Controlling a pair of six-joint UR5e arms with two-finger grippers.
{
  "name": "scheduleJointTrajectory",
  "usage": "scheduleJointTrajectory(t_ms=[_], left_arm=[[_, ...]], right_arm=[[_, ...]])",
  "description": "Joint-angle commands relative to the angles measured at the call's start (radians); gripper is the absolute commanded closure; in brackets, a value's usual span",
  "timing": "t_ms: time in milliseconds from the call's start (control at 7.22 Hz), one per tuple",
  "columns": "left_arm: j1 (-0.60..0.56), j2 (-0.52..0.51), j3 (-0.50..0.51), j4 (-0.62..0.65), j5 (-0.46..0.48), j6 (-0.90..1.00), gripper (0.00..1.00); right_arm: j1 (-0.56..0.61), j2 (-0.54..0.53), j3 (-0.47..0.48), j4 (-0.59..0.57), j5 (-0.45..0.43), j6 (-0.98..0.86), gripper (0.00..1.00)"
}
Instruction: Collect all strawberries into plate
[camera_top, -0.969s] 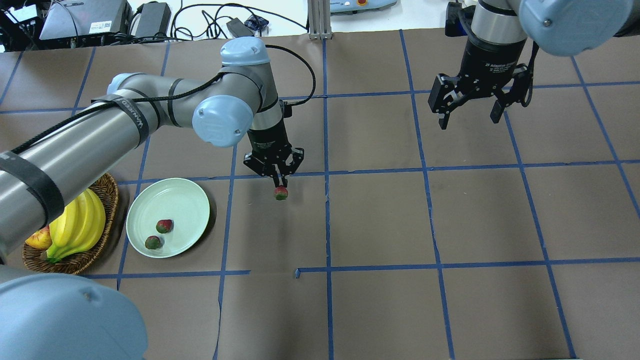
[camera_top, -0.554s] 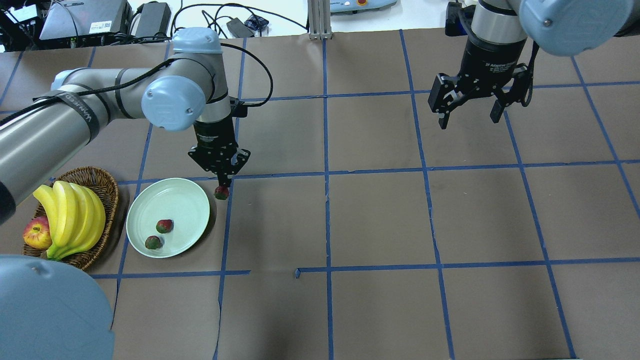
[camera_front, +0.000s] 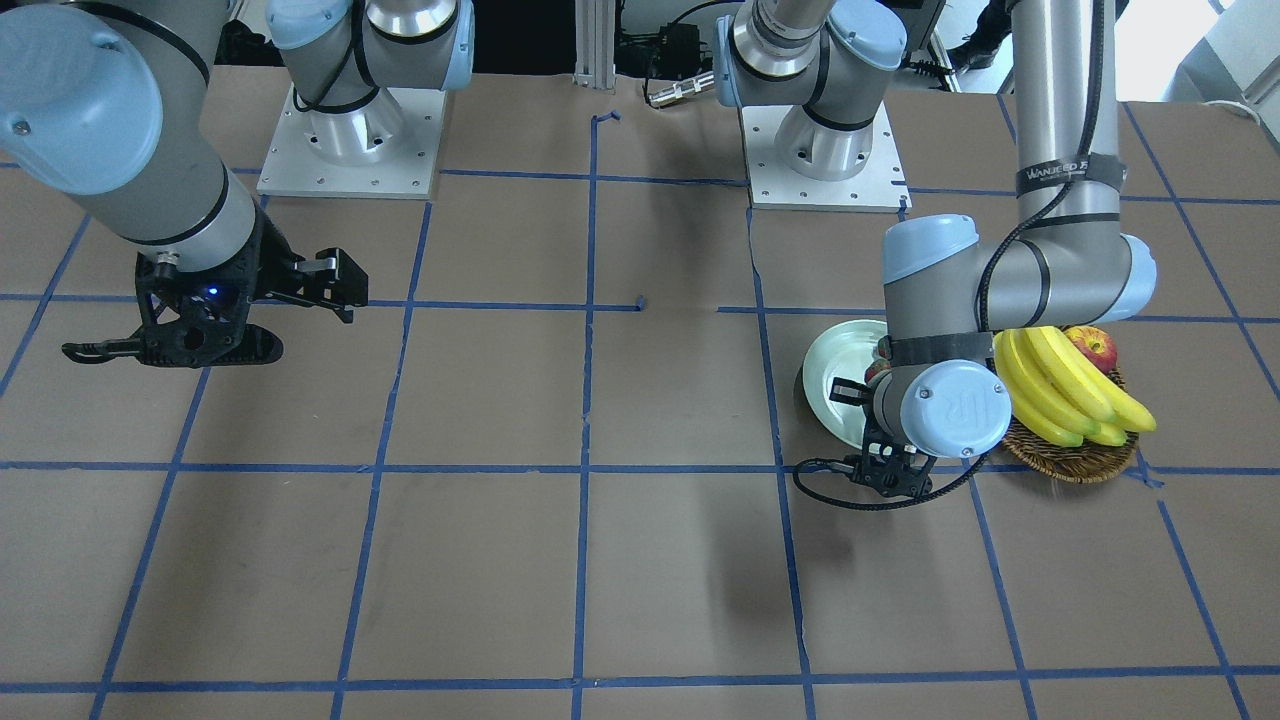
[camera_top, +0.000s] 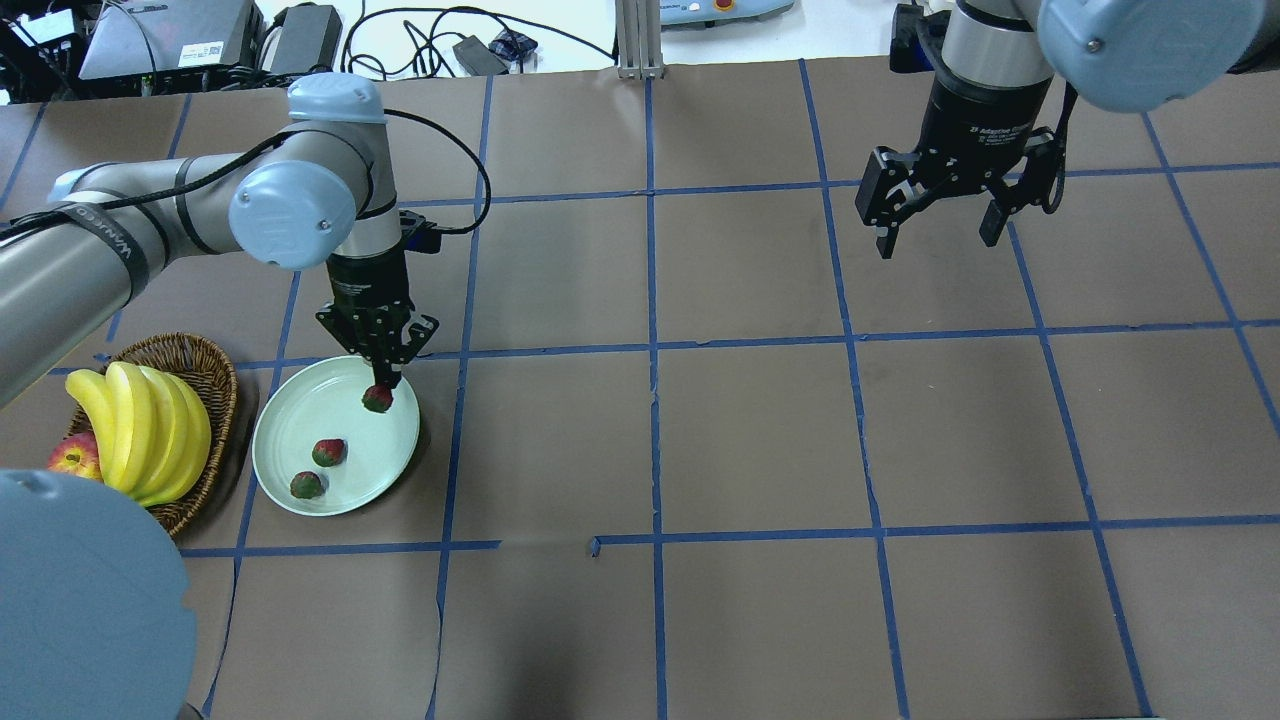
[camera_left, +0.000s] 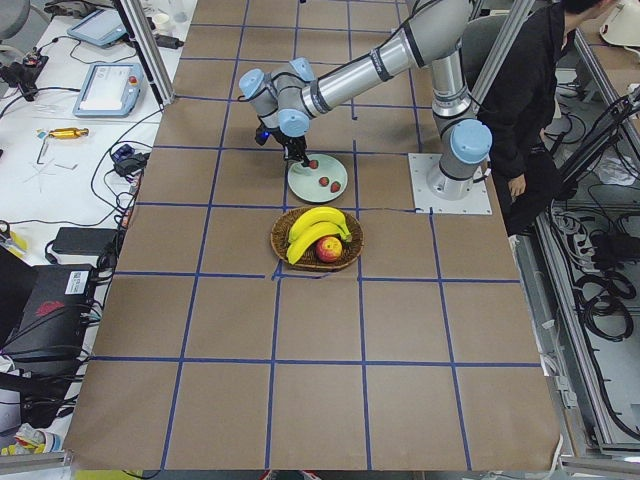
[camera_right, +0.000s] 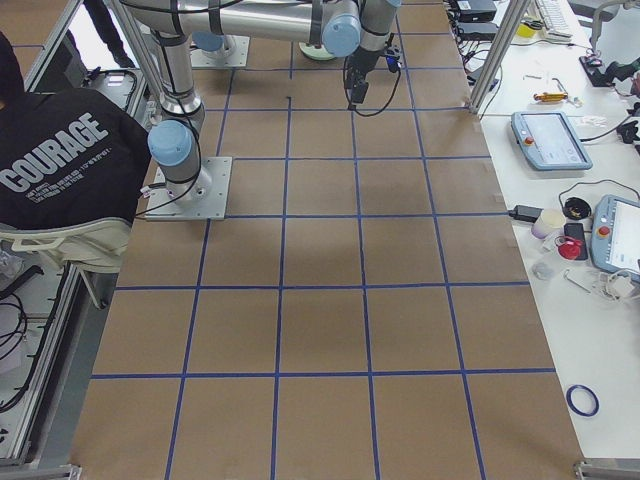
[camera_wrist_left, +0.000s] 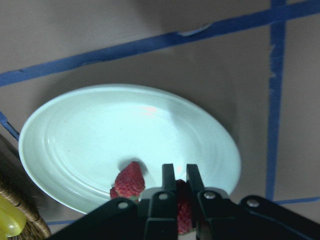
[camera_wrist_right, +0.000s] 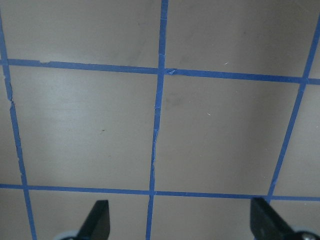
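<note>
My left gripper (camera_top: 380, 385) is shut on a strawberry (camera_top: 377, 399) and holds it just above the far right part of the pale green plate (camera_top: 345, 424). Two more strawberries (camera_top: 328, 452) (camera_top: 306, 485) lie on the plate's near left part. In the left wrist view the fingers (camera_wrist_left: 168, 176) pinch the held strawberry (camera_wrist_left: 181, 189) over the plate (camera_wrist_left: 100, 135), with another strawberry (camera_wrist_left: 130, 181) beside it. My right gripper (camera_top: 938, 240) is open and empty, high above the table at the far right; its wrist view shows only bare table.
A wicker basket (camera_top: 218, 395) with bananas (camera_top: 150, 430) and an apple (camera_top: 72, 455) stands just left of the plate. Brown paper with blue tape lines (camera_top: 655, 440) covers the table. Cables and devices lie beyond the far edge.
My left arm has carried the strawberry leftward from the middle of the table to over the plate's far right rim. The right arm has not moved.
</note>
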Motion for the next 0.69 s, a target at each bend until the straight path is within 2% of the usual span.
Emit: scheduleJointTrajectory(t_ms=[0, 138, 277, 415, 554], left_arm=[[0.006, -0.001, -0.024, 0.067, -0.011, 0.007, 0.06], [0.006, 0.012, -0.010, 0.071, -0.013, 0.006, 0.00], [0.004, 0.033, 0.008, 0.080, -0.042, 0.004, 0.00], [0.004, 0.063, 0.053, 0.092, -0.109, -0.017, 0.00], [0.000, 0.100, 0.094, 0.092, -0.113, -0.055, 0.00]], right_arm=[[0.000, 0.000, 0.000, -0.001, -0.001, -0.002, 0.00], [0.000, 0.000, 0.000, -0.001, -0.002, -0.008, 0.00], [-0.001, 0.000, 0.000, 0.001, -0.004, -0.014, 0.00], [-0.001, -0.003, -0.002, 0.006, 0.002, -0.014, 0.00], [-0.003, -0.004, -0.006, -0.002, 0.004, 0.000, 0.00]])
